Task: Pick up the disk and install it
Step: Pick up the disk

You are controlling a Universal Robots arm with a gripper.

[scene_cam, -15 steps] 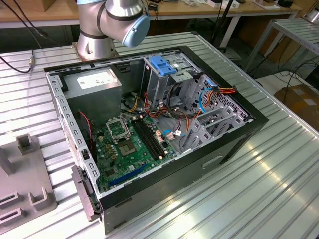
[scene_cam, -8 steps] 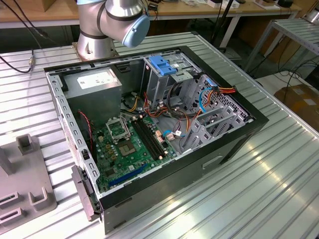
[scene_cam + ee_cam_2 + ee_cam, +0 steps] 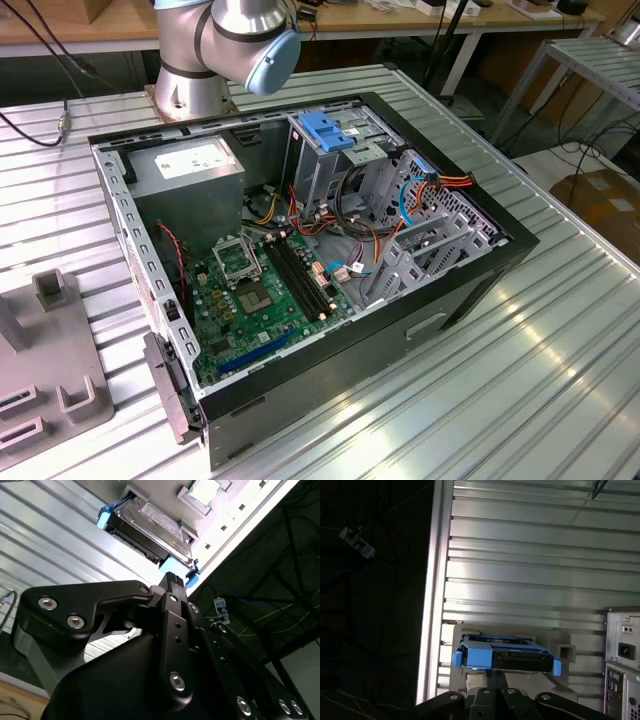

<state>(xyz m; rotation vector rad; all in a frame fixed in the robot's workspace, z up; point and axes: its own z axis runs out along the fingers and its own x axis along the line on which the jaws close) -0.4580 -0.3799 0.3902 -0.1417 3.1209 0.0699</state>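
The disk point(image 3: 505, 655) is a flat grey drive with blue rails at both ends. It rests in a grey holder point(image 3: 565, 645) on the ribbed metal table. The second wrist view shows its white label and metal face point(image 3: 150, 527). I cannot tell whether my gripper point(image 3: 172, 582) touches the disk. In the first wrist view the gripper point(image 3: 496, 675) sits just below the middle of the disk. The open computer case point(image 3: 320, 250) lies on the table with its drive cage point(image 3: 330, 150) under a blue latch.
The arm's base point(image 3: 215, 50) stands behind the case. A grey power-supply box point(image 3: 190, 165) and the green motherboard point(image 3: 260, 290) lie inside it. A grey fixture point(image 3: 50, 380) sits at the exterior view's left. The table's edge point(image 3: 432, 605) runs close beside the disk's holder, and the case's rear panel point(image 3: 622, 680) is nearby.
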